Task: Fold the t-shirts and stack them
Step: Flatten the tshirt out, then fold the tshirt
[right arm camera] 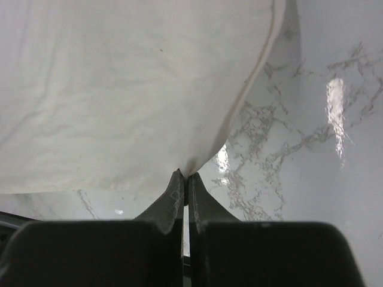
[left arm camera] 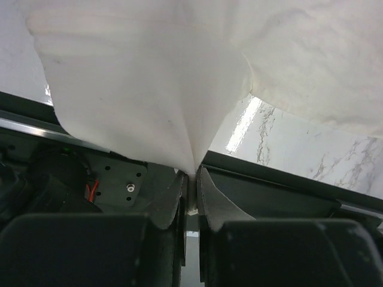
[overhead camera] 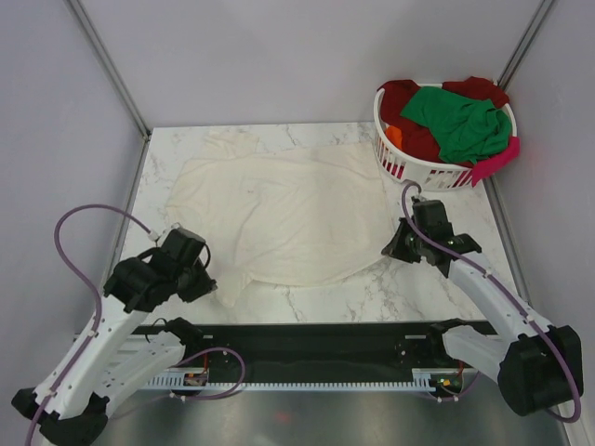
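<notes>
- The cream t-shirt (overhead camera: 279, 218) lies spread on the table (overhead camera: 390, 288) beside the basket (overhead camera: 409, 169), not yet folded.
- The left claw (left arm camera: 190, 179) and right claw (right arm camera: 182, 179) each clench a near corner of the shirt.
- The other shirts (overhead camera: 460, 121) sit heaped inside the basket, and no stack is started.

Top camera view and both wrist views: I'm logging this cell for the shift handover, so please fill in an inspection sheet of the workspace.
Surface: marble-patterned table, largely covered by cloth.
Job's things: cream t-shirt spread across the table; green shirt heaped with a dark red shirt, an orange shirt and a pink shirt in the white basket at the far right corner.
Clutter: nothing seen.
Grippers: left gripper shut on the cream t-shirt's near left edge; right gripper shut on its near right edge.
Cables: purple cable loops beside the left arm; a second cable loops at the right wrist.
Surroundings: plain pale walls with metal corner posts.
</notes>
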`<state>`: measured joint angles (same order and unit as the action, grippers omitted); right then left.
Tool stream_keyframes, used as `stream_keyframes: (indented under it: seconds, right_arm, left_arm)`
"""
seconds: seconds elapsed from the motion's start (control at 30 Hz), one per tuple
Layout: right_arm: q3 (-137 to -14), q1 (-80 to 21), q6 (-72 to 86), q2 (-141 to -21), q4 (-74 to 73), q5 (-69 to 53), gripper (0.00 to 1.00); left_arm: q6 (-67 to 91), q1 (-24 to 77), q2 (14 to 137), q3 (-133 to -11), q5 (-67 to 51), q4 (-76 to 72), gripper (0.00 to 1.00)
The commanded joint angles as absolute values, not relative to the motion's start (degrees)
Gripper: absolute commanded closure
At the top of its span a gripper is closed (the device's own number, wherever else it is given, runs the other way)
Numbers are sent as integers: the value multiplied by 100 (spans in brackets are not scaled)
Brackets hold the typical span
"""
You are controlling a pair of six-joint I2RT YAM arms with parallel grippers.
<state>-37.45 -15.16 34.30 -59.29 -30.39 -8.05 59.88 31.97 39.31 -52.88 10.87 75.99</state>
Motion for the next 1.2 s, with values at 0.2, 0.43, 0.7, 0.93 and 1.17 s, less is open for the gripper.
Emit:
stream_keyframes:
  seconds: [0.2, 0.43, 0.7, 0.93, 1.17]
  right_arm:
    - [-5624, -1512, 3314, -7065, -3024, -466, 100]
    - [-6880, -1512, 3217, -8418, -2997, -202, 100]
    - [-7786, -1485, 3182, -9799, -2944, -35, 100]
    - [-8183, -1389, 3199, -10291, -2962, 351, 100]
    - [-8305, -1169, 3217, -10617, -3015, 668, 100]
  left_arm:
    - [3447, 2884, 6395, -7116, 1126, 6953, 87]
    - [2075, 1732, 8073, -8392, 703, 6504, 90]
    - [1292, 1055, 9886, -9675, 352, 6434, 97]
    - [1152, 958, 10898, -10406, 378, 6390, 98]
    - [1011, 870, 11381, -11046, 975, 6460, 98]
